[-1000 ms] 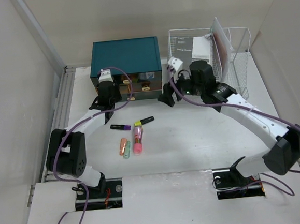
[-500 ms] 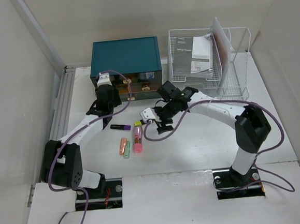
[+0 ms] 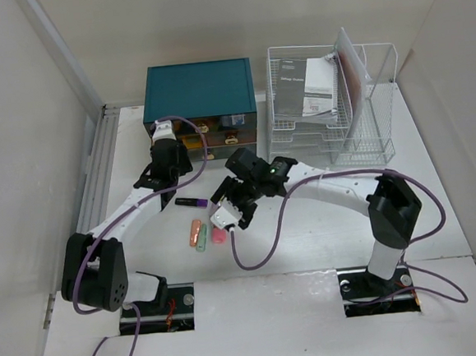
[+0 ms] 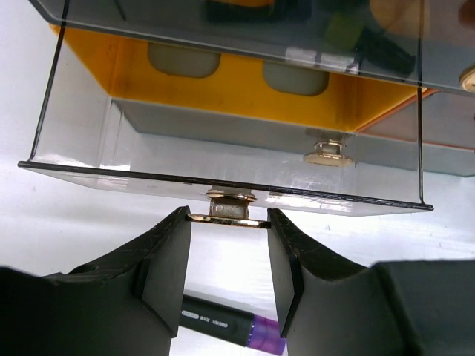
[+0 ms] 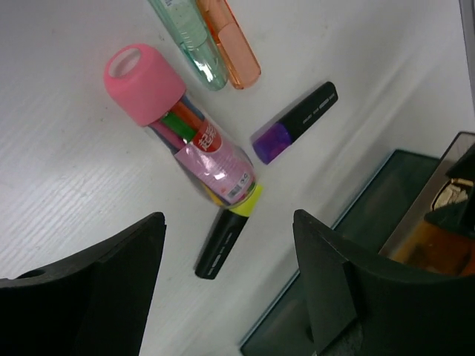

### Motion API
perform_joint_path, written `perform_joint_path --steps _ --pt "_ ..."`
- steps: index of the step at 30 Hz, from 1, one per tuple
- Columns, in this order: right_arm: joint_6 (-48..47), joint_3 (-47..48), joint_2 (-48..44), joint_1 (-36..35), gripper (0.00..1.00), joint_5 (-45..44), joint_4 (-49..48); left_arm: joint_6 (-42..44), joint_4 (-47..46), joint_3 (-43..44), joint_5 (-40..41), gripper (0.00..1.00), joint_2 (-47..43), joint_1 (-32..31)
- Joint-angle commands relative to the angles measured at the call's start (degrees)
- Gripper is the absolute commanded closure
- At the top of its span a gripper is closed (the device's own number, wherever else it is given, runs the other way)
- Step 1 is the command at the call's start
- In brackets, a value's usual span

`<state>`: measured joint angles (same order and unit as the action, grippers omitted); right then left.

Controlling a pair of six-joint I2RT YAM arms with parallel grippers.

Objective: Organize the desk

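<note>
The white desk [image 3: 324, 229] holds a cluster of pens at centre left. My left gripper [image 4: 228, 215] is at the teal drawer box [image 3: 200, 86], its pads shut on the gold knob [image 4: 228, 208] of a clear drawer [image 4: 223, 159] that stands pulled out; it also shows in the top view [image 3: 176, 151]. My right gripper [image 5: 228, 222] is open and empty, hovering over a black highlighter with a yellow cap [image 5: 226, 237] and a pink-capped tube of pens [image 5: 182, 126]; it also shows in the top view [image 3: 227, 202].
A black highlighter with a purple cap [image 3: 192, 202] lies below the left gripper. An orange marker [image 3: 195, 229] and a green marker [image 3: 201, 238] lie side by side. A white wire rack [image 3: 370, 126] with papers stands at the back right.
My right arm has swung from beside the rack and drawer box down and left over the pens. My left gripper has stayed at the drawer front, drawn back slightly.
</note>
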<state>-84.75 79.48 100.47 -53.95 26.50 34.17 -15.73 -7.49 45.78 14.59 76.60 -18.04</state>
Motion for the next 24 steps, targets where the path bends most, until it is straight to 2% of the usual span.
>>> perform_joint_path --steps 1,10,21,23,24 --pt "-6.0 2.3 2.5 -2.1 0.25 -5.8 -3.2 -2.2 -1.7 0.1 -3.2 1.00 -3.6 -0.8" --pt "-13.9 2.3 7.6 -4.5 0.25 -10.9 -3.9 -2.7 -0.4 0.1 -3.7 1.00 -3.6 -1.3" --pt "-14.5 5.8 15.1 -6.5 0.25 -13.4 -4.5 -3.3 3.0 0.1 -3.7 1.00 -4.6 -3.0" --pt "-14.5 6.8 16.2 -7.0 0.26 -13.4 -5.0 -3.3 3.0 -0.4 -3.7 1.00 -5.2 -3.0" --pt "-14.5 6.8 16.7 -7.0 0.30 -13.4 -5.0 -3.3 3.0 -0.4 -3.7 1.00 -5.8 -3.0"
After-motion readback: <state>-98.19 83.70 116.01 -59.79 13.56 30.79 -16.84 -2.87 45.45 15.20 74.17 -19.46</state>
